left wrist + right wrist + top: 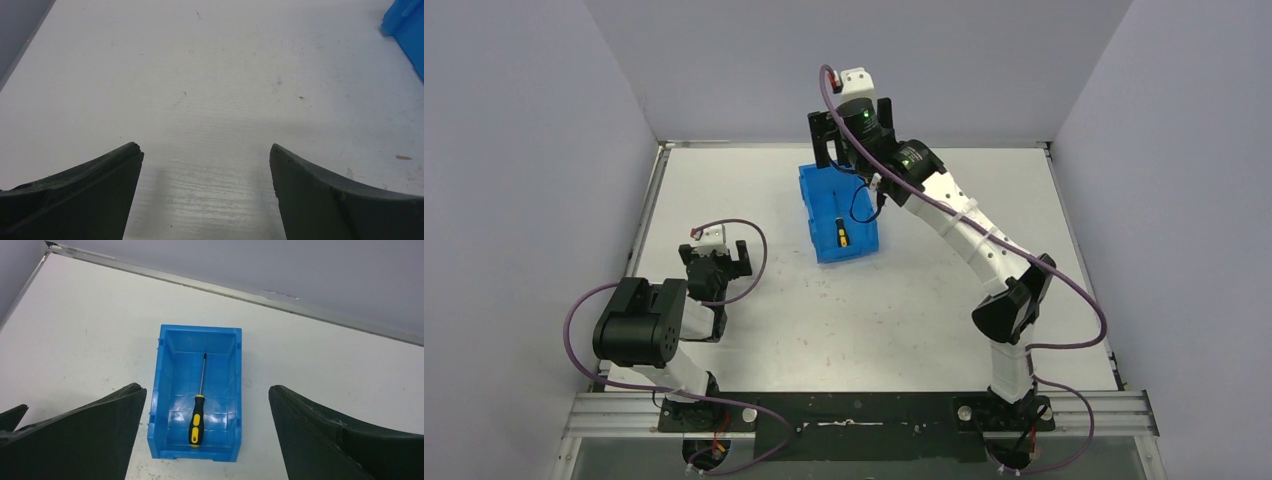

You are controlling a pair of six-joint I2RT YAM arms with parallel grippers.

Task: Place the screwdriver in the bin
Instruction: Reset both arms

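The screwdriver (197, 415), with a yellow-and-black handle and a thin dark shaft, lies flat on the floor of the bright blue bin (169, 405). It also shows in the top view (842, 235), inside the bin (816, 215). My right gripper (206, 396) is open and empty, raised above the bin's far end (852, 128). My left gripper (206, 152) is open and empty, low over bare table at the left (716, 255), well away from the bin. A corner of the bin (407, 25) shows in the left wrist view.
The white table (904, 320) is boxed in by grey walls on three sides, with a metal rail along the far edge (300, 305). A black mounting bar (854, 410) runs along the near edge. Purple cables loop off both arms.
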